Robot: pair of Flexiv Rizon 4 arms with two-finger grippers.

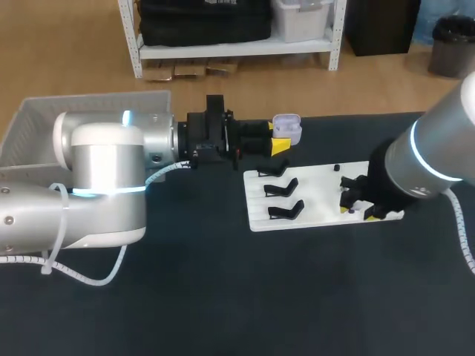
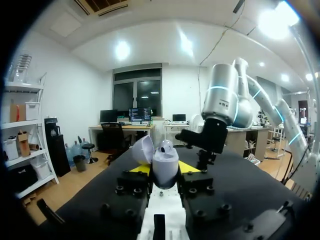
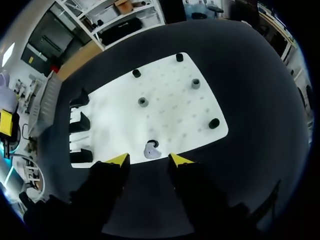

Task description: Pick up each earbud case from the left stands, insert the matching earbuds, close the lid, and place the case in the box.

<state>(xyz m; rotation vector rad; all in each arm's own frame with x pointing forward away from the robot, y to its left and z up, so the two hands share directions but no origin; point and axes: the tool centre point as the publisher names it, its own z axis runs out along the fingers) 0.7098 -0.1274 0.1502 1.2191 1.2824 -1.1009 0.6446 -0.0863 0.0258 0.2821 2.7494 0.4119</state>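
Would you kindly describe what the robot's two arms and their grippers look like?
Both the left arm and the right arm are thick, silver-grey cylinders with a glowing pale-blue ring at a joint. A white spiral-wrapped cable trails along each. The left gripper and the right gripper have blocky black bodies and two fingers with bright yellow tips.

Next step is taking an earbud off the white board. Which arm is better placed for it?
Right. The right gripper hangs open over the white board, with an earbud just ahead of its fingertips. The left gripper is shut on the open earbud case, so it is occupied.
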